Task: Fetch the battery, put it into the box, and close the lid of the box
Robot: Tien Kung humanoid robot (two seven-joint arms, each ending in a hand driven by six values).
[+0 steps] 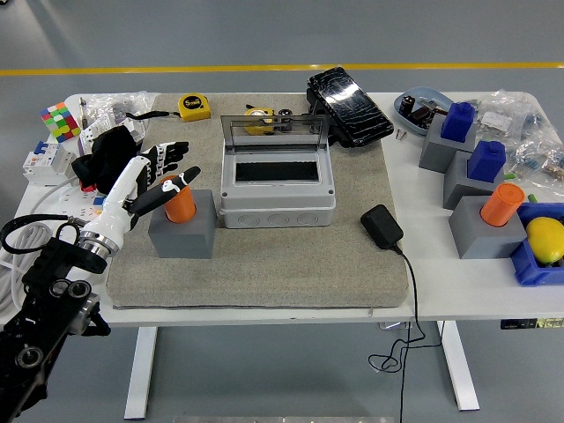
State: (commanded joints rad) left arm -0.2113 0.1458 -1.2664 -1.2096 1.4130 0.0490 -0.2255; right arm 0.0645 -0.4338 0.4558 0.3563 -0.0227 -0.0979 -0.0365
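Note:
An orange cylindrical battery [181,207] stands upright in a grey block holder [183,236] on the left of the grey mat [291,264]. My left hand [176,167] reaches in from the lower left and hovers at the battery's top. Its fingers are spread, with the thumb [187,176] just above the battery and the other fingers behind it, holding nothing. The grey box [277,204] sits mid-mat, its clear lid [275,132] standing open at the back. The inside of the box looks dark and bare. No right arm shows.
A black adapter [382,225] with a cable lies right of the box. Behind are a yellow tape measure [195,107] and a black pouch [349,104]. At the right stand grey blocks with blue pieces and an orange cylinder [502,204], and a blue bin [536,264].

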